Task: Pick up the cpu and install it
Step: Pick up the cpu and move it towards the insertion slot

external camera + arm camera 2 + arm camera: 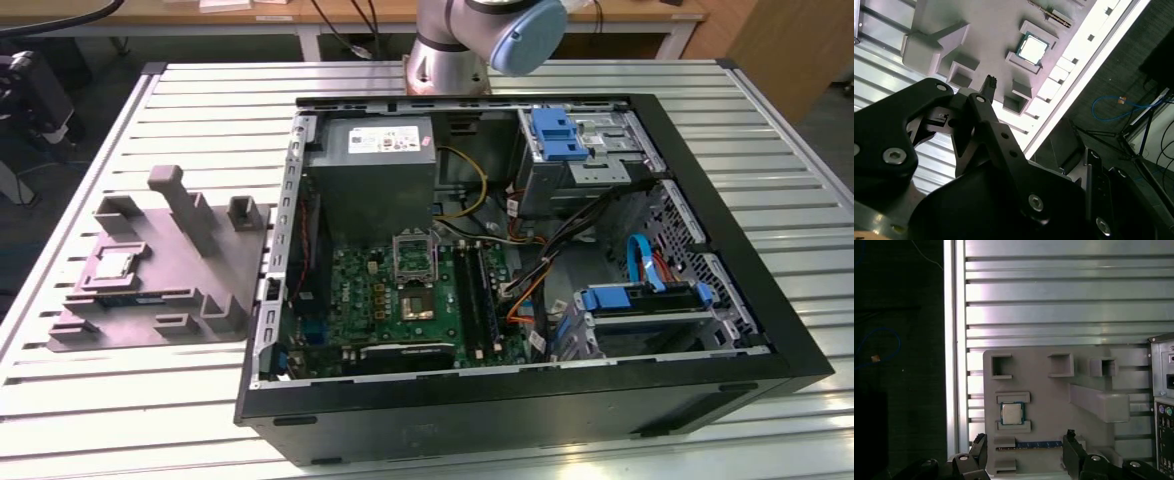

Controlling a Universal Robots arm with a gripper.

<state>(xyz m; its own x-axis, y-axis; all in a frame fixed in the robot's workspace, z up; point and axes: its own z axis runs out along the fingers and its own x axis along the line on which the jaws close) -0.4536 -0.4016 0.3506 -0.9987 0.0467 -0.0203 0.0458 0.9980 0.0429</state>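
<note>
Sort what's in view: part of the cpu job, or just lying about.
Job: cpu, grey holder under it, green circuit board, open pincer.
Lying about: power supply, blue drive bracket, black wire bundle.

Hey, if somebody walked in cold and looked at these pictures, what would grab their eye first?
The open computer case on the slatted table, its green circuit board bare, dominates the exterior view. On that view's left lies a grey moulded holder with the cpu seated in a pocket; in the first wrist view the gripper hangs above the holder, fingers open.
</note>
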